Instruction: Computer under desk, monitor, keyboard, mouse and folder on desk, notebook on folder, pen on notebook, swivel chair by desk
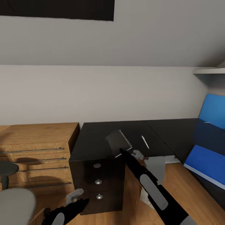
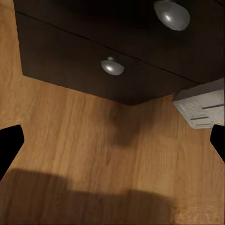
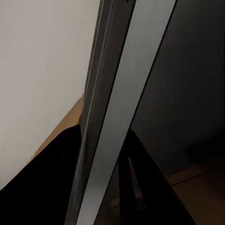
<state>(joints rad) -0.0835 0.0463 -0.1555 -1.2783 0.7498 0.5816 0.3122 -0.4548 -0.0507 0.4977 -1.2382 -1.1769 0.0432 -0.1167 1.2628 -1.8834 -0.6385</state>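
Your right gripper (image 1: 122, 152) is clamped on the near edge of the thin dark grey notebook (image 1: 118, 142), a flat rectangle with pale edges, held tilted just above the glossy black top of the L-shaped desk (image 1: 93, 140); in the right wrist view the notebook (image 3: 117, 93) runs as a long silvery band between the two dark fingers (image 3: 56, 187), closed against it; the slim white stick-like pen (image 1: 145, 142) lies flat on the black top just beside the notebook, on your right, apart from it; further right the flat bright blue folder (image 1: 206, 164) with its white page edge lies on the other wing of the desk, below the blue back panel (image 1: 214, 111); under the desk the light grey-white tower computer (image 1: 156, 167) stands on the wooden floor (image 1: 184, 187), partly hidden by your right arm, and the left wrist view shows its vented corner (image 2: 199, 105); your left gripper (image 1: 75, 197) hangs low in front of the black three-drawer unit (image 1: 97, 184) with its round metal knobs, holding nothing, its dark fingertips (image 2: 10, 145) spread to the picture's two sides; a light wooden drawer chest (image 1: 37, 153) with long metal handles stands against the desk's left side; the grey upholstered swivel chair (image 1: 14, 204) sits at your near left, apart from the desk.
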